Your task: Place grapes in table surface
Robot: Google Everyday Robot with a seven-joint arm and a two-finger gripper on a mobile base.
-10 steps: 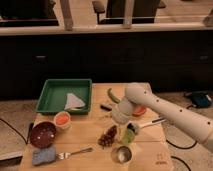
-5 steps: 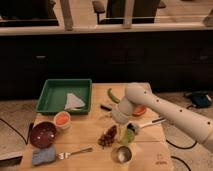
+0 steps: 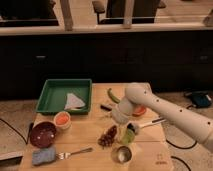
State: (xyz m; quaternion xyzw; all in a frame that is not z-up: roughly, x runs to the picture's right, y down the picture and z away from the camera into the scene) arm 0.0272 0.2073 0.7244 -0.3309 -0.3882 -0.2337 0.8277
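Note:
The grapes, a small dark reddish-purple bumpy cluster, lie on the light tan wooden table surface near its middle front. My gripper hangs from the white arm that reaches in from the right. It sits just right of the grapes, with a greenish part at its tip close above the table.
A green tray with a white cloth stands at the back left. A small orange cup, a maroon bowl, a blue sponge, a fork, a metal cup and a green pepper lie around.

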